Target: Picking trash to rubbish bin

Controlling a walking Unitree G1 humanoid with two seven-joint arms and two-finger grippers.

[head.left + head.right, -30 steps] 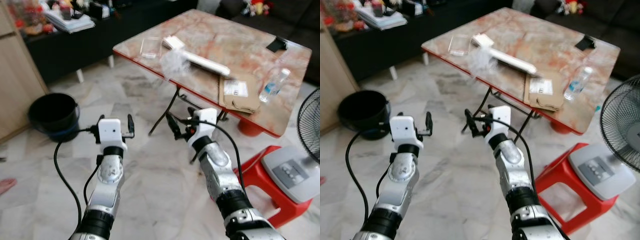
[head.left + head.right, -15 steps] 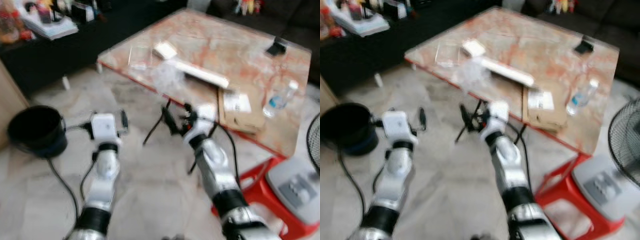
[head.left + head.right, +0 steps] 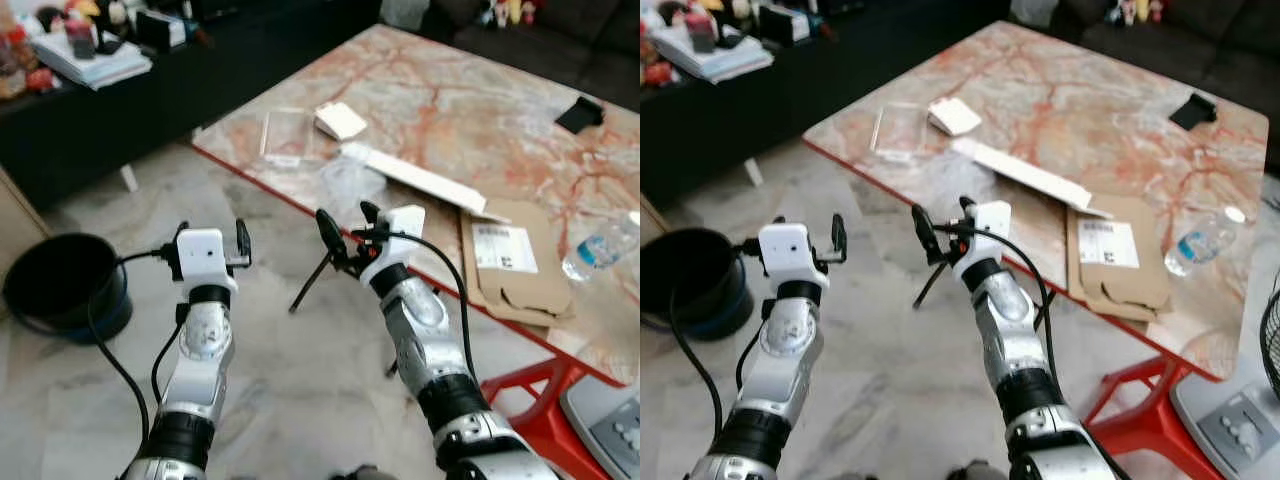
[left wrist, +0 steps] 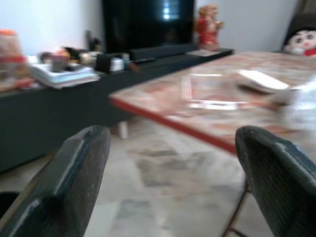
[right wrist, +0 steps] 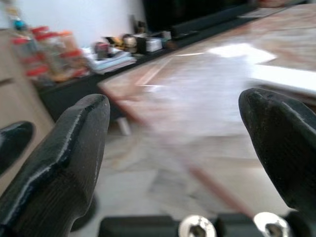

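Both hands are raised in front of the robot over the marble floor (image 3: 290, 370). Left hand (image 3: 208, 238): fingers spread apart, nothing between them. Right hand (image 3: 345, 228): fingers also wide apart, empty, held just short of the red edge of the counter (image 3: 480, 130).

Crumpled clear plastic wrapper (image 3: 345, 178) lies on the counter near its edge, just ahead of the right hand. Beyond it: long white box (image 3: 425, 183), small white box (image 3: 340, 121), clear flat sleeve (image 3: 283, 134). Cardboard sheet (image 3: 510, 265) and plastic bottle (image 3: 600, 248) sit well to the right hand's right. Black rubbish bin (image 3: 60, 285) stands on the floor, left of the left hand.
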